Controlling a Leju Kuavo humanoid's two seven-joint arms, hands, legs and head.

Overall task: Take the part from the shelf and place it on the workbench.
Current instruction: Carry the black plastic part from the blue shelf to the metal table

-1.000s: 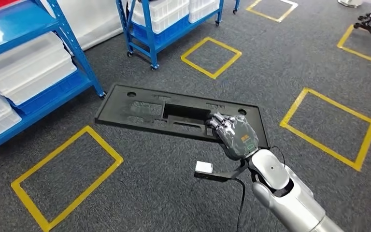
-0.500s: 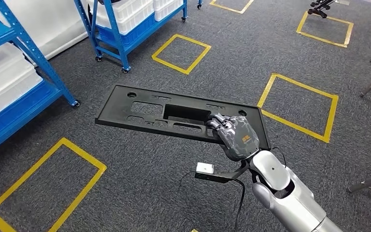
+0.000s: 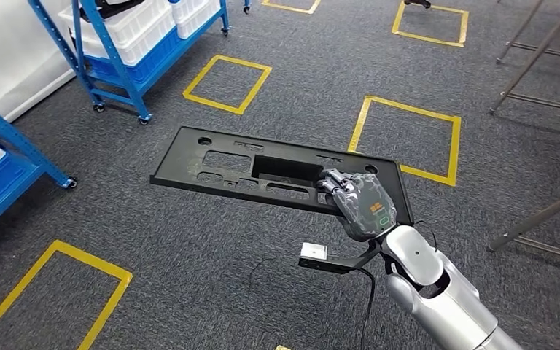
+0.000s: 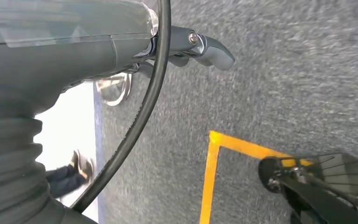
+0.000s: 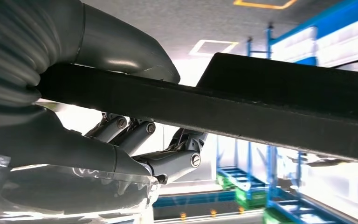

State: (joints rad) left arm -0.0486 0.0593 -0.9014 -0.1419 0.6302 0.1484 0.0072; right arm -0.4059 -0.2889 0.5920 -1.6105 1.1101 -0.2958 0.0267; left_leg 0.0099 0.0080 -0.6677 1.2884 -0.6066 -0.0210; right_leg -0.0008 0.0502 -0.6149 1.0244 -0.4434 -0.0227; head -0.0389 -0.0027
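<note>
The part (image 3: pixel 182 157) is a long flat black panel with several cut-outs, carried level above the grey carpet in the head view. My right hand (image 3: pixel 361 204) grips its near right end, fingers over the top face. In the right wrist view the part's dark edge (image 5: pixel 270 107) runs across the picture, with the thumb on one face and the fingers (image 5: pixel 168 149) curled against the other. My left hand (image 4: pixel 205 49) hangs over the carpet with a finger stretched out and nothing in it.
A blue rolling shelf with white bins (image 3: pixel 127 36) stands far left, and another blue shelf frame (image 3: pixel 0 160) is at the left edge. Yellow taped squares (image 3: pixel 407 138) mark the carpet. Slanted metal legs (image 3: pixel 532 219) stand on the right.
The whole picture has shifted: the camera has turned right, so the shelves slide off to the left and metal legs come in on the right. The part stays gripped in my right hand.
</note>
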